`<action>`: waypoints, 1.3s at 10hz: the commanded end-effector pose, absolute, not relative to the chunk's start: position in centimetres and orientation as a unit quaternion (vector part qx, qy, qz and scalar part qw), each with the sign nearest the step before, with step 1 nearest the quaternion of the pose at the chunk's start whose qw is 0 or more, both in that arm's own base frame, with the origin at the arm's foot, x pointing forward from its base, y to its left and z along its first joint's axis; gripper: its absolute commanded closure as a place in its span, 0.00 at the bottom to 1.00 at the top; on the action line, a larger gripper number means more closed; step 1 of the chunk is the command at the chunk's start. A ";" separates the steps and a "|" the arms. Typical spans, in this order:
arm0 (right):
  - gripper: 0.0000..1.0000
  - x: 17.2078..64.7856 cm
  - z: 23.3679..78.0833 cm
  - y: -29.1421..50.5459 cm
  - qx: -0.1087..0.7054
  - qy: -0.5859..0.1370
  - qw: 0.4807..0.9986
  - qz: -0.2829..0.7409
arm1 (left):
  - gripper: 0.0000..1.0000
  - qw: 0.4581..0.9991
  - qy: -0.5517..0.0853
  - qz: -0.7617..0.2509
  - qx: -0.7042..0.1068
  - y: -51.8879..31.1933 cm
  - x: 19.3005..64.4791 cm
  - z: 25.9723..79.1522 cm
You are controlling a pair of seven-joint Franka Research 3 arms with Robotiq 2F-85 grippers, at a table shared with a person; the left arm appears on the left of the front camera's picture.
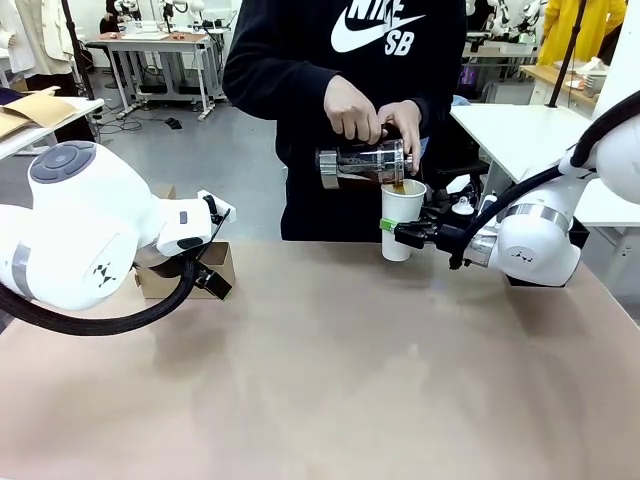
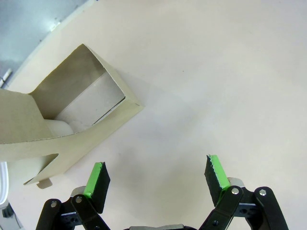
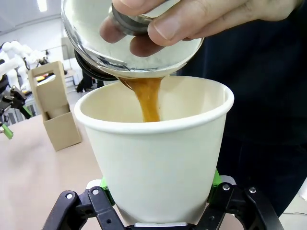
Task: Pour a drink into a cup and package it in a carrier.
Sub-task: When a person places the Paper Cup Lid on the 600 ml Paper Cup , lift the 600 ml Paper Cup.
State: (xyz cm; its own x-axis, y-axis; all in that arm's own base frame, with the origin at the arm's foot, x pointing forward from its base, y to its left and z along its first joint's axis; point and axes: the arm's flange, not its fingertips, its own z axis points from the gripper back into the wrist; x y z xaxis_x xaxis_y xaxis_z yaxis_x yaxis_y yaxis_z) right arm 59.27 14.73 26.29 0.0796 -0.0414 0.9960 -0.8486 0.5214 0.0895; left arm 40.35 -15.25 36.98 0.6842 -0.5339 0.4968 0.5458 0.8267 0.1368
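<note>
Right gripper (image 1: pixel 395 230) is clasping the cup (image 1: pixel 403 205) steady as a person (image 1: pixel 340 60) is pouring coffee (image 3: pixel 147 98); left gripper (image 2: pixel 156 175) is hovering, fingers spread, beside the carrier (image 2: pixel 76 96).

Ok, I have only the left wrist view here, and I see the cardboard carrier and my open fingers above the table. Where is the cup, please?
Observer: The cup is near the far edge of the table, and the right gripper is closed around its middle.
Operator: Thank you. Is somebody filling it?
Observer: Yes. The person tilts the glass jug over it with both hands, and the drink runs into it as a brown stream.
Operator: Does the cup have a lid on it?
Observer: No, the top is open, and the stream falls inside the rim.
</note>
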 end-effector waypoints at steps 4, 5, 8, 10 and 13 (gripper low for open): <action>0.19 58.9 26.8 14.9 0.368 -0.598 0.637 0.319 | 0.00 0.918 -0.268 -0.294 -0.012 -15.2 40.3 37.0; 0.19 58.9 26.8 14.9 0.368 -0.598 0.637 0.319 | 0.00 0.918 -0.268 -0.294 -0.012 -15.2 40.3 37.0; 0.19 58.9 26.8 14.9 0.368 -0.598 0.637 0.319 | 0.00 0.918 -0.268 -0.294 -0.012 -15.2 40.3 37.0; 0.19 58.9 26.8 14.9 0.368 -0.598 0.637 0.319 | 0.00 0.918 -0.268 -0.294 -0.012 -15.2 40.3 37.0; 0.19 58.9 26.8 14.9 0.368 -0.598 0.637 0.319 | 0.00 0.918 -0.268 -0.294 -0.012 -15.2 40.3 37.0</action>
